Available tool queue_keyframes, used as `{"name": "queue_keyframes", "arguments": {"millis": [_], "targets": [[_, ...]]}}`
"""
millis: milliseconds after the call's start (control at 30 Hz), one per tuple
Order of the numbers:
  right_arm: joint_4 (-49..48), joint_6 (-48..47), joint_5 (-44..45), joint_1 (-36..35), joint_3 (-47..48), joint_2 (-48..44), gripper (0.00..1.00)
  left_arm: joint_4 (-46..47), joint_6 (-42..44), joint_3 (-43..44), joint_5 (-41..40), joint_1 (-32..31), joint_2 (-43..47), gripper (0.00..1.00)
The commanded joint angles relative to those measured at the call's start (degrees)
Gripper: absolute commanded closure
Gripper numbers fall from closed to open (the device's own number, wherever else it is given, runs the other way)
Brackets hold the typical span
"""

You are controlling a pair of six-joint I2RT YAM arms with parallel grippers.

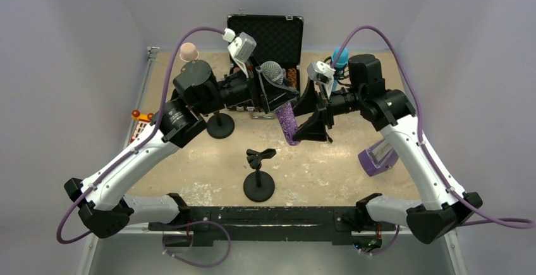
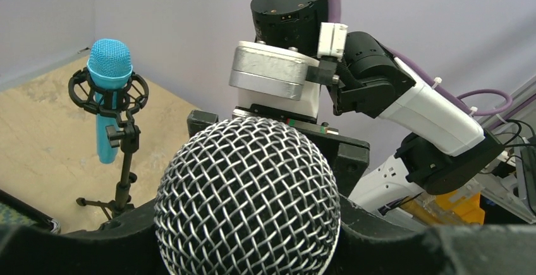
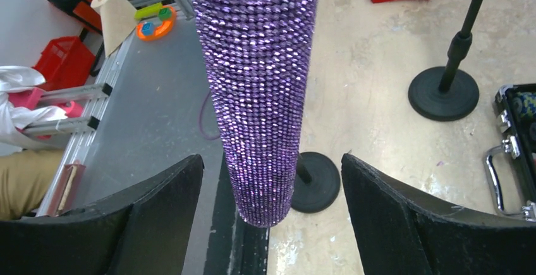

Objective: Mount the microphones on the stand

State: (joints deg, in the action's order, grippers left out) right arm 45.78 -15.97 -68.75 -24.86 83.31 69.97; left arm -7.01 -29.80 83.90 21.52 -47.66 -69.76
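Mesh head (image 2: pixel 246 199) of microphone (image 1: pixel 284 107) fills your left wrist view. Left gripper (image 1: pixel 276 93) clamped on microphone, purple handle (image 3: pixel 256 98) pointing down over mid-table. Your right gripper (image 3: pixel 272 161) spread wide either side of handle, not touching. Bare stand (image 1: pixel 259 175) nearer bases. Blue microphone (image 2: pixel 109 91) clipped in far stand (image 2: pixel 123 161).

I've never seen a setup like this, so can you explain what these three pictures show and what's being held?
The machine is a left arm and a right arm bolted to a table. One picture looks down from above; the others come from wrist cameras. The left gripper grips a microphone with a mesh head and purple body; the right gripper is open around that body. On the table: an empty clip stand, a second stand, a blue microphone already mounted, an open black case.
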Motion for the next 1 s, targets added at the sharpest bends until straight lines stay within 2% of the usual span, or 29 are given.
{"name": "queue_keyframes", "arguments": {"millis": [0, 233, 367, 400, 433, 500, 533, 567, 600, 633, 767, 800, 967], "targets": [[-11.29, 11.69, -1.91, -0.36, -2.42, -1.77, 0.16, 4.73, 0.71, 3.42, 1.38, -0.24, 0.15, 1.0], [-23.9, 22.96, -3.67, -0.72, -8.02, -2.61, 0.18, 10.04, -0.98, 3.37, 0.55, -0.75, -0.87, 1.0], [-24.62, 23.59, -4.25, -1.23, -8.35, -1.81, 0.27, 11.17, -1.31, 3.38, 0.09, -0.77, -1.32, 1.0], [-24.8, 23.61, -4.73, -1.37, -8.53, -1.7, 0.34, 11.22, -1.32, 3.38, -0.06, -0.9, -1.33, 1.0], [-25.11, 23.61, -5.32, -1.51, -8.66, -1.62, 0.46, 11.22, -1.31, 3.28, -0.15, -0.86, -1.33, 1.0], [-24.73, 22.78, -6.02, -1.59, -8.62, -1.66, 0.81, 10.95, -1.21, 3.09, -0.36, -0.86, -0.99, 1.0], [-23.55, 21.26, -5.78, -1.54, -8.53, -1.92, 0.95, 10.81, -1.13, 2.74, -0.67, -0.87, -0.67, 1.0], [-22.42, 19.77, -5.68, -1.53, -8.55, -2.37, 1.0, 10.72, -1.01, 2.19, -0.91, -0.81, 0.0, 1.0], [-21.5, 18.58, -6.05, -1.49, -8.87, -2.87, 1.0, 10.64, -0.93, 1.5, -0.97, -0.8, 0.78, 0.98], [-21.33, 17.67, -6.32, -1.44, -9.64, -3.57, 1.0, 10.43, -0.9, 0.65, -1.25, -0.78, 1.74, 0.84], [-21.75, 13.59, -7.59, -0.08, -12.63, -6.63, 1.0, 9.98, -1.14, -5.47, -2.59, -0.69, 8.05, 0.13], [-22.12, 12.96, -7.97, 0.35, -13.24, -7.62, 1.0, 9.62, -1.03, -7.21, -2.62, -0.64, 9.96, 0.03], [-22.55, 9.15, -9.41, 2.26, -16.67, -12.14, 1.0, 0.54, 2.11, -13.26, -0.96, -0.48, 19.41, 0.01]]}}
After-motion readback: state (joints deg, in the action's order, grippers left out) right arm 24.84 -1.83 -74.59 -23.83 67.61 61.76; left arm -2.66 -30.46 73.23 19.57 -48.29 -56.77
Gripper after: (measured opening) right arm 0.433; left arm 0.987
